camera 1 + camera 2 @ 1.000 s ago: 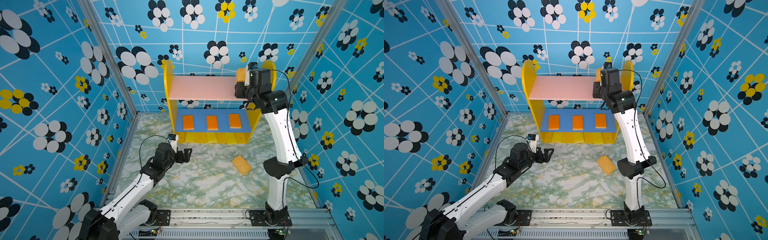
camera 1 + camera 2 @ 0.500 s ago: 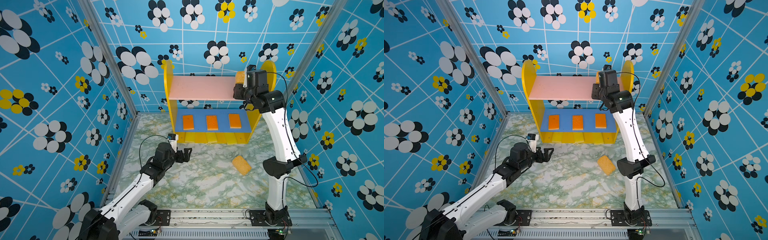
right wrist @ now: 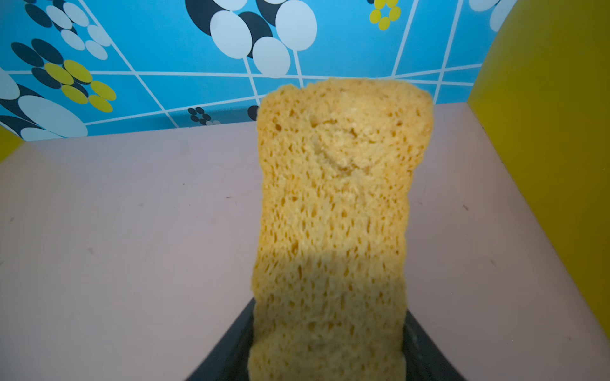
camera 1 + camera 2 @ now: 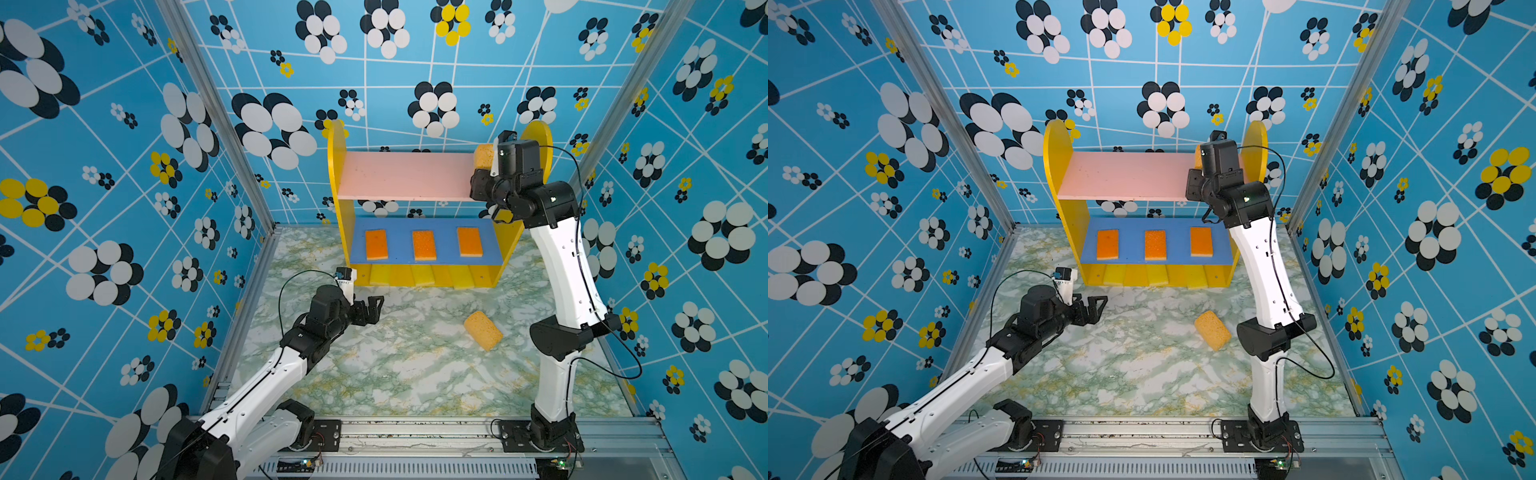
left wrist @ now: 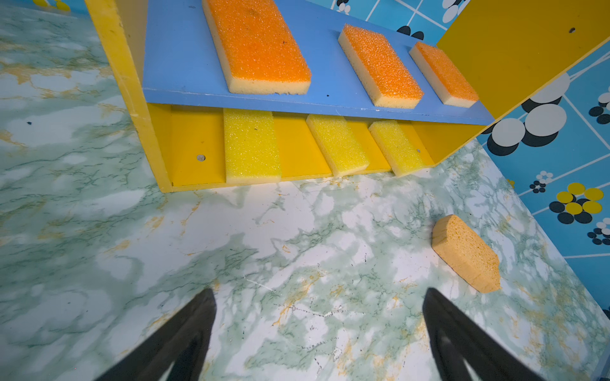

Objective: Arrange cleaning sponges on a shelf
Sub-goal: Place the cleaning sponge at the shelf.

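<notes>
Right gripper [image 3: 328, 343] clamped on tan sponge [image 3: 336, 198] over pink board's [image 4: 399, 174] end by the side panel [image 3: 544, 132]; best lower till flat, then release; left gripper [image 5: 317, 330] spread empty, well below that board.

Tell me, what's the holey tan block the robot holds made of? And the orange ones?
The tan block: looks like soft, matte sponge, maybe cellulose; it is full of uneven holes and has a dent in its face. The orange ones: probably two-layer foam, a rough, glittery orange scrub top on a pale yellow spongy base showing at the edges.
</notes>
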You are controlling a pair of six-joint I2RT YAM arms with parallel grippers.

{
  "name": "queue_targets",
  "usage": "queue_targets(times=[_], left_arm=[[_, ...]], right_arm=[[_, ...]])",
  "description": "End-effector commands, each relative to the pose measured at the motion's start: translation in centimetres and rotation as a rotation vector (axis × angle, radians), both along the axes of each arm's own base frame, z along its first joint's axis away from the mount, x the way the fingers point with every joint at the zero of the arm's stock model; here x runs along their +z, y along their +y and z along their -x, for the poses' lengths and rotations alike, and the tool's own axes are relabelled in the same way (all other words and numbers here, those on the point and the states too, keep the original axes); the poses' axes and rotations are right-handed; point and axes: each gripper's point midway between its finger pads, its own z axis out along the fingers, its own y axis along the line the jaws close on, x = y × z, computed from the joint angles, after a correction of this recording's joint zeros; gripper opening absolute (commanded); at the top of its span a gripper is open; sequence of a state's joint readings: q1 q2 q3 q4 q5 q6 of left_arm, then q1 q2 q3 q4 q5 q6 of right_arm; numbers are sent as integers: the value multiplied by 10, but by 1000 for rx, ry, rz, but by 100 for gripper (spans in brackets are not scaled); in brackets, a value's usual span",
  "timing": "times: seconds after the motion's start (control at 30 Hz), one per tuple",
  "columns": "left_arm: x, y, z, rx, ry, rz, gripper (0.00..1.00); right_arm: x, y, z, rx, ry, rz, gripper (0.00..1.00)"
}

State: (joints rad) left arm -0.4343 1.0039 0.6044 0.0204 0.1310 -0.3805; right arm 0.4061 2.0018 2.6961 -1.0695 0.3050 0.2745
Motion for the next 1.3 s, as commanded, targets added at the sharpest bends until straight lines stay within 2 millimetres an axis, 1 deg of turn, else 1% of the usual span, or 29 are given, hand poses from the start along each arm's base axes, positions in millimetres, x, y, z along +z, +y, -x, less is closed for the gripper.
queue_targets(times=[0.0,0.17,0.4,0.53,0.67,0.73,0.83,0.93,1.1,1.2,1.27], left_arm=[[7,-2,-1,-4,-19,-3,99],[8,-2,-1,-3,-22,-2,99],[9,1,1,5,-25,-12,99],[8,2,1,8,-25,-16,99],[6,2,1,6,-21,-16,99],[7,2,1,6,-22,-15,99],[7,1,1,6,-24,-13,99],[7,2,1,7,-25,-13,99],[7,1,0,6,-24,-14,99],[7,0,-1,3,-25,-12,99],[7,-1,-2,2,-25,-12,99]], right_arm=[[11,-9,15,-16,-9,-9,58],[2,-10,12,-29,15,3,64],[-14,-7,3,-35,48,14,66],[-16,-6,2,-36,52,14,67],[-17,-6,1,-37,55,19,70],[-16,-7,2,-39,53,18,74],[-14,-6,3,-31,48,21,86],[-5,-9,8,-27,30,32,94],[16,-9,26,36,-8,45,99],[29,-10,44,70,-22,42,99],[34,-12,60,102,-15,45,99]])
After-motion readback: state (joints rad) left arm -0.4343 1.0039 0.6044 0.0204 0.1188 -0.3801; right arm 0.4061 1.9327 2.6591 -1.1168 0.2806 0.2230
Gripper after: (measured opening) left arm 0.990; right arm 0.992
